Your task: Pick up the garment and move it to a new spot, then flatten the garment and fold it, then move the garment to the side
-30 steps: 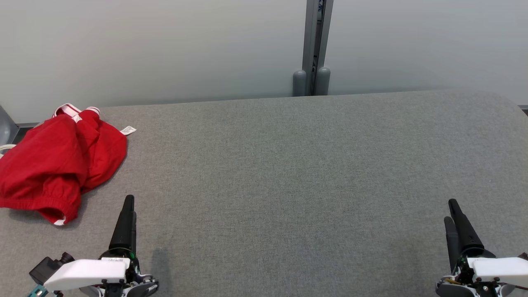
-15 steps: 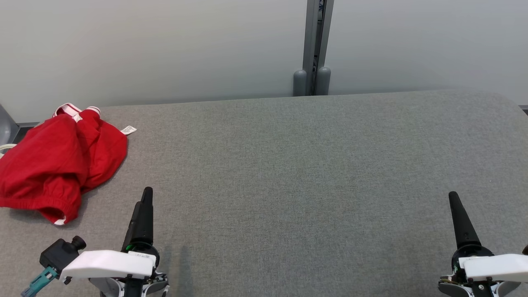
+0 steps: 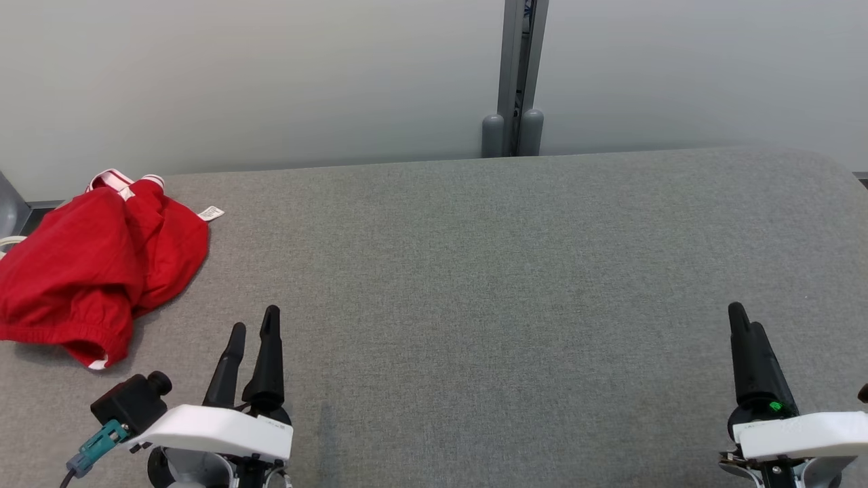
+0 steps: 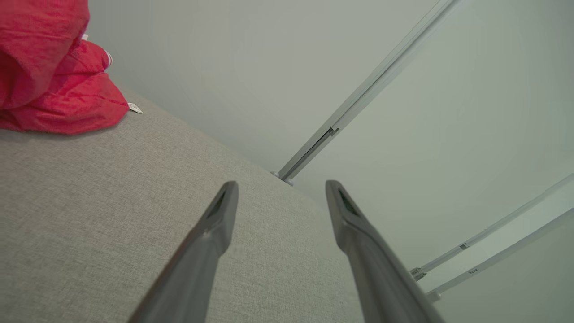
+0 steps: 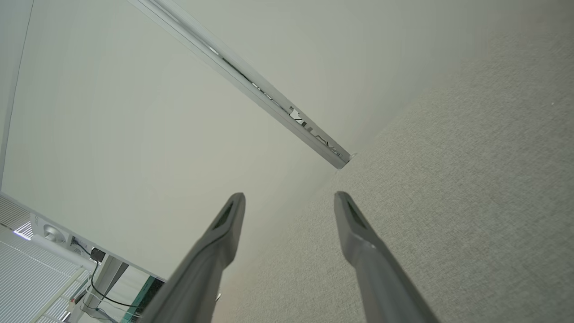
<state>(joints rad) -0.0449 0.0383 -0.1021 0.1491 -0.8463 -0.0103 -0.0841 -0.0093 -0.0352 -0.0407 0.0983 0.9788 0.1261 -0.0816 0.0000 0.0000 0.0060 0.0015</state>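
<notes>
Currently garment [image 3: 95, 264] lies crumpled (far left).

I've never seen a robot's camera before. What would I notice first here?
The bright red garment, crumpled at the far left of the grey table, jumps out first. Next come two black-fingered tools at the bottom: the left tool near the garment, the right tool far across.

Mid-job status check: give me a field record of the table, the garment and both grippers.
surface: grey fabric-covered table
task item: crumpled red fabric garment with white trim, at the table's left edge, not flattened
tag: small white label at its far side
left gripper: open, empty, beside the garment, not touching
right gripper: open, empty, near the table's right side
</notes>
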